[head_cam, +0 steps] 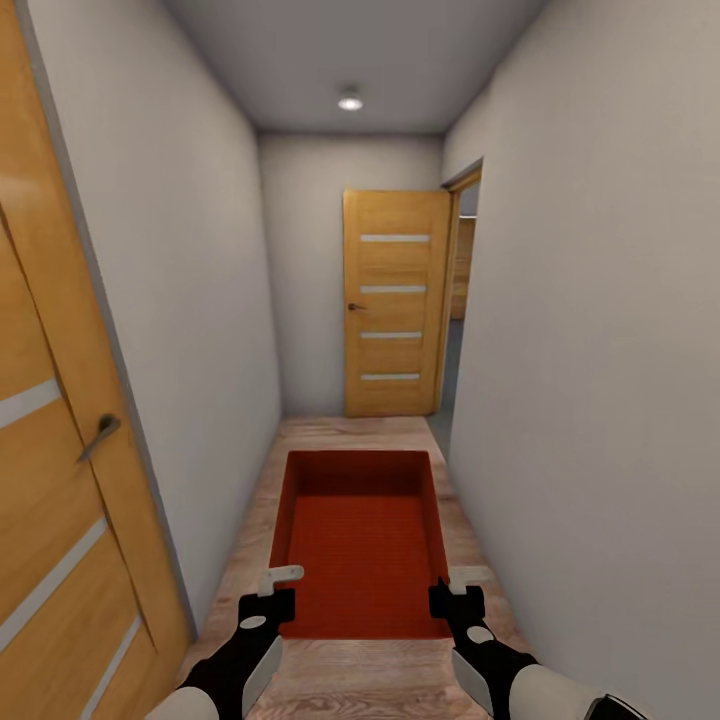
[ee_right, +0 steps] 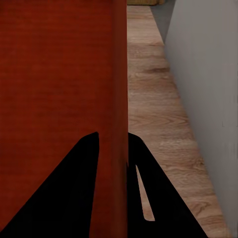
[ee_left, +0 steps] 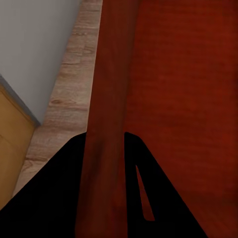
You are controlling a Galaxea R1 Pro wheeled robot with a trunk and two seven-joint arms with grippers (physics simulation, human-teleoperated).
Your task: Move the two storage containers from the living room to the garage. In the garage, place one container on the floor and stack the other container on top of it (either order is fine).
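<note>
The storage container (head_cam: 360,535) is level – its long axis points down the corridor; left hand (head_cam: 268,592) and right hand (head_cam: 453,590) each clamp a side wall.

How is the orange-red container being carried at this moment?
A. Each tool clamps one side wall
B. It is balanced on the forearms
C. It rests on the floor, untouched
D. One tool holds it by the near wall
A: in the wrist views the left tool straddles one side wall of the container and the right tool straddles the opposite wall, holding it above the wood-plank floor of the hallway.
</note>
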